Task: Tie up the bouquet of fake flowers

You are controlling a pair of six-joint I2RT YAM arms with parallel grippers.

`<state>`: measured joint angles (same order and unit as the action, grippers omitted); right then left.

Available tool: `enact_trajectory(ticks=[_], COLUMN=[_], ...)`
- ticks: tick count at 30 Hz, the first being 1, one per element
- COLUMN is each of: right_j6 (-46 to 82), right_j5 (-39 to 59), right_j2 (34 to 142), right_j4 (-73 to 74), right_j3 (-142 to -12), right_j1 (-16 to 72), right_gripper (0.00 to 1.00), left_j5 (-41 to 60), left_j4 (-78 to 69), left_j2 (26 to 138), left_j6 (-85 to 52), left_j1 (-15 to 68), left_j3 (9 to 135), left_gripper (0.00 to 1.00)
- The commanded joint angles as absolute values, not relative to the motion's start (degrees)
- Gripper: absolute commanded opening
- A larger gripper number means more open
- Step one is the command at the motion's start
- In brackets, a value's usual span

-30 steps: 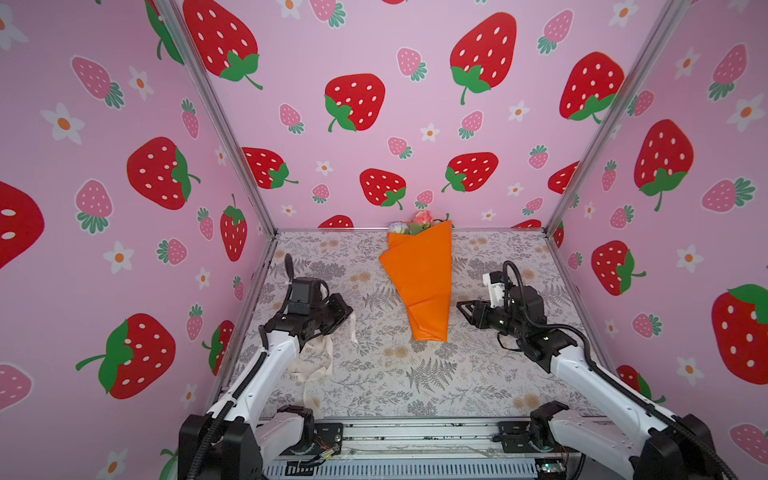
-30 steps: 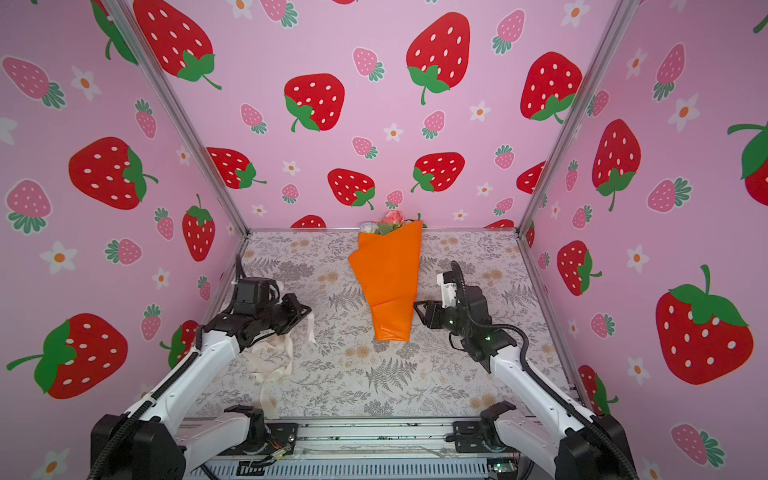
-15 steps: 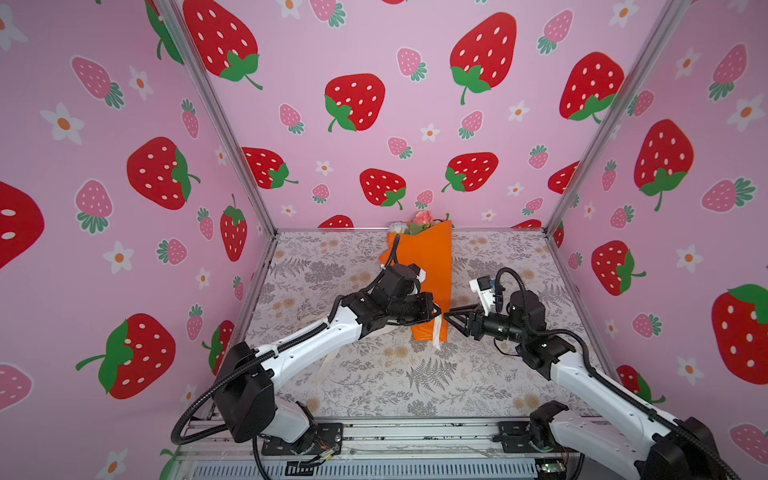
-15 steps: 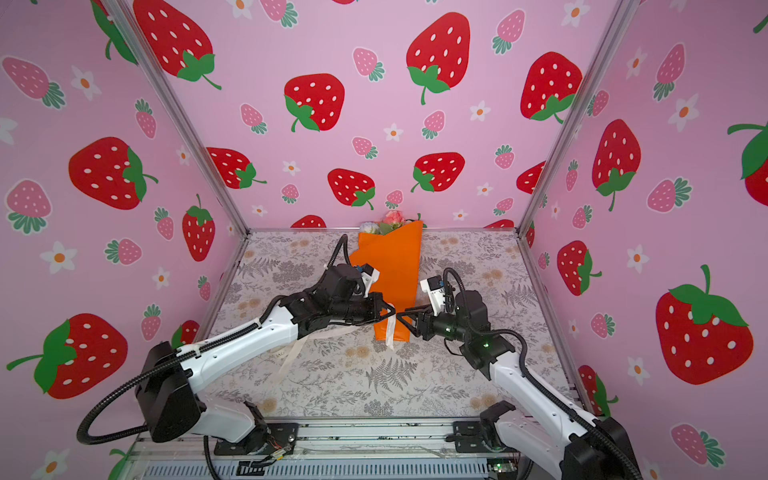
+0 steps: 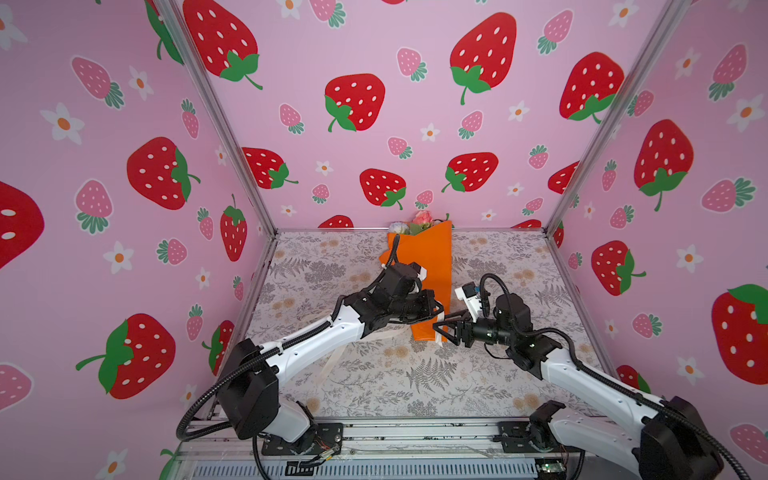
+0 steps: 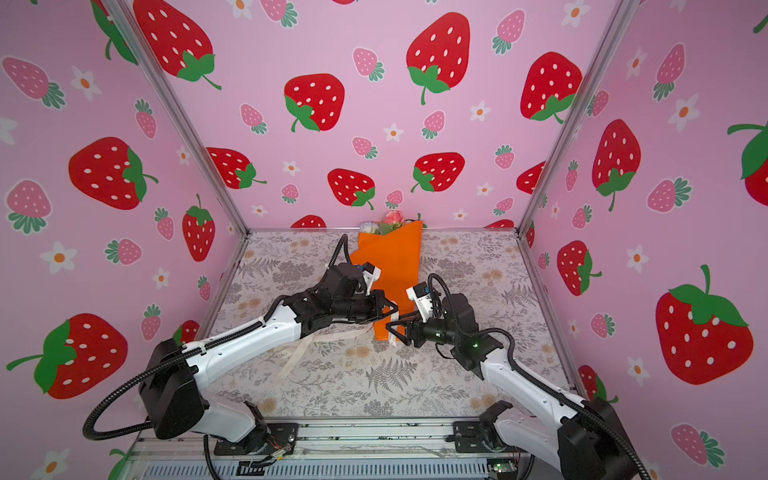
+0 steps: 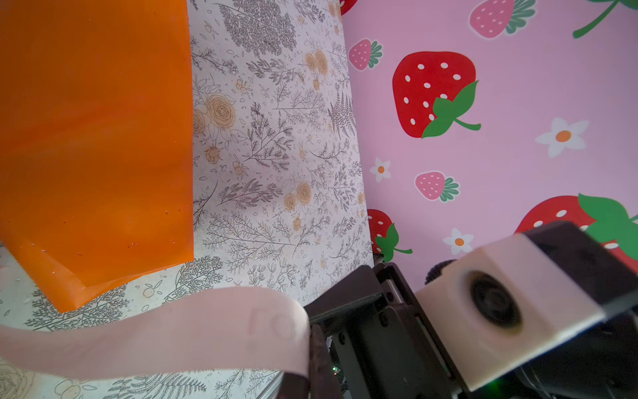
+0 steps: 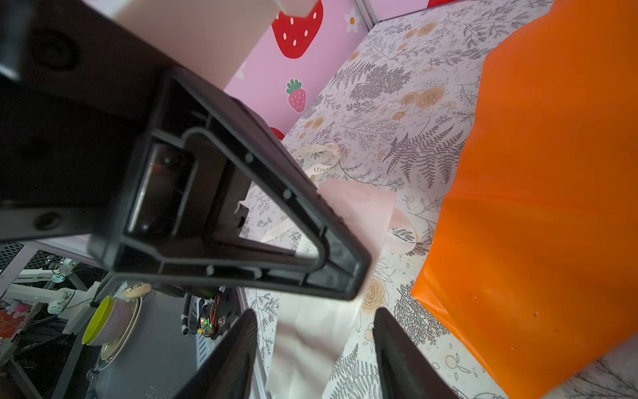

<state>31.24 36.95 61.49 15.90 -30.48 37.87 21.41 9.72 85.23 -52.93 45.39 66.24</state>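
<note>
The bouquet of fake flowers [image 5: 420, 221] [image 6: 390, 220] lies against the back wall, rolled in orange wrapping paper [image 5: 430, 266] [image 6: 395, 266] [image 7: 93, 138] [image 8: 538, 193]; only its pink and white heads show. My left gripper [image 5: 437, 316] [image 6: 391, 316] [image 7: 309, 366] is shut on a cream ribbon [image 7: 165, 335] [image 8: 355, 210] at the wrap's near end. The ribbon trails back over the floor [image 5: 332, 361] [image 6: 293, 357]. My right gripper [image 5: 441, 330] [image 6: 394, 330] [image 8: 314, 352] faces it, open, with the ribbon's free end hanging between its fingers [image 8: 231, 349].
More ribbon lies coiled on the floral mat [image 8: 321, 159]. Pink strawberry walls enclose the mat on three sides [image 5: 266, 232]. The metal rail with both arm bases runs along the front [image 5: 415, 432]. The right wrist camera housing [image 7: 500, 304] sits close to my left gripper.
My left arm swung from the left of the mat to the wrap's near end, bringing the ribbon. My right gripper moved in towards it and its jaws spread wider.
</note>
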Motion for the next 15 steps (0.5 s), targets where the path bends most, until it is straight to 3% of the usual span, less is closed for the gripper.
enact_trajectory(ticks=[1, 7, 9, 10, 15], right_j6=[32.65, 32.36, 31.30, 30.61, 27.83], right_j5=[34.44, 29.11, 24.83, 21.10, 2.99], right_j2=[62.17, 60.54, 58.00, 56.32, 45.03], right_j4=[20.99, 18.94, 15.40, 12.47, -1.22], right_j3=[-30.82, -30.11, -30.19, -30.61, -32.46], right_j1=[38.43, 38.58, 38.58, 38.55, 38.42], right_gripper=[0.53, 0.12, 0.01, 0.00, 0.00], left_j5=[22.72, 22.93, 22.15, 21.05, 5.42], left_j4=[7.58, 7.71, 10.09, 12.02, 28.00], left_j2=[85.77, 85.23, 84.66, 84.03, 76.93], left_j6=[-53.93, -53.40, -52.30, -51.30, -47.93], left_j1=[45.70, 45.64, 45.70, 45.70, 45.18], left_j3=[66.18, 65.99, 66.34, 66.15, 62.18], left_gripper=[0.00, 0.04, 0.23, 0.33, 0.59])
